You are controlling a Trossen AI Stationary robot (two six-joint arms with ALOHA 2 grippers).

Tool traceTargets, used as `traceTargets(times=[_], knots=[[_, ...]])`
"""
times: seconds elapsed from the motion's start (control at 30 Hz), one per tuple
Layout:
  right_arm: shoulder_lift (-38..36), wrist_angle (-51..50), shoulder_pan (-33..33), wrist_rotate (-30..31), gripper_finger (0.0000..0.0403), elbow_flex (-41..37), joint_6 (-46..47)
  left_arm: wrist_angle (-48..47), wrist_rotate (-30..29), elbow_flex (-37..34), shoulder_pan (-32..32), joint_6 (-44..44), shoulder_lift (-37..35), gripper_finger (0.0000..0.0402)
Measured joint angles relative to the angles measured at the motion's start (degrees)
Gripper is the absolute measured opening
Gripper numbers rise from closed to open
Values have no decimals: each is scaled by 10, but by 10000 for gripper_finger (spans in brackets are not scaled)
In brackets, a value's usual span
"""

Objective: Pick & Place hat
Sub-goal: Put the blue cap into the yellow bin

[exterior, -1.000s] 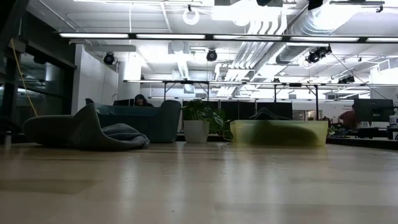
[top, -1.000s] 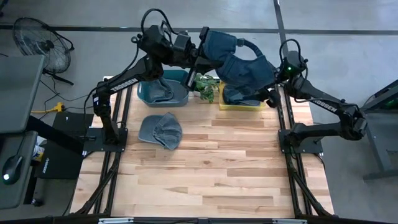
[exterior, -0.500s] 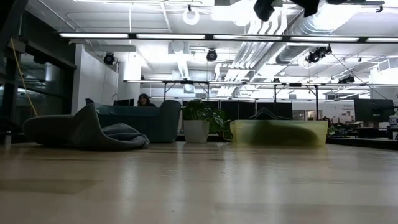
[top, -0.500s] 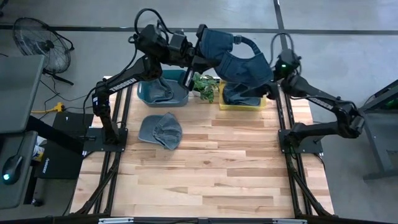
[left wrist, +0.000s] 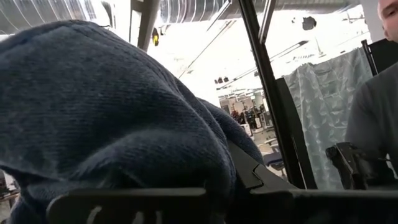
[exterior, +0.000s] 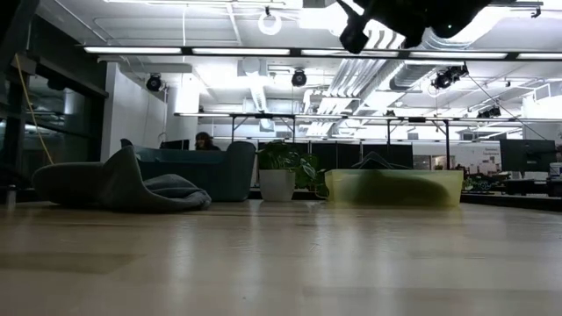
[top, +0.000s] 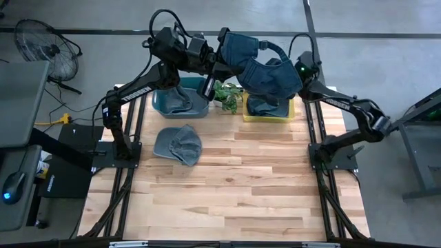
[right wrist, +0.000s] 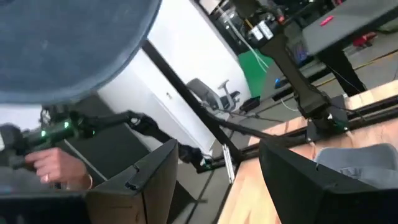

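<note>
Dark blue denim hat [top: 265,69]: held aloft above the desk's [top: 241,193] far edge, over the yellow bin [top: 267,114], with the left claw [top: 219,60] clamped on its brim and the right claw [top: 293,83] at its opposite side, that one part open. Grey cap [top: 178,145]: flat on the desk, unheld; teal bin [top: 180,102] holds grey fabric, with a potted plant [top: 229,93] between the bins. No legible writing.

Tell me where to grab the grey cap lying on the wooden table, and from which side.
Pinch the grey fabric cap at its raised crown, coming straight down from above. It lies flat and apart from the bins on the wooden table; the low view shows one peaked fold standing up.
</note>
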Motion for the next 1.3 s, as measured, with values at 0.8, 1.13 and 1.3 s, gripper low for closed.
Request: traceTargets(times=[0.8, 1.13, 1.3], knots=[[160, 513, 114, 302, 218, 0, 361, -10, 44, 1, 19, -14, -33, 3], [156, 513, 168, 402, 218, 0, 400, -30, 65, 2, 30, -8, -59, 3], [152, 513, 210, 460, 218, 0, 434, -35, 75, 1, 38, 6, -56, 3]])
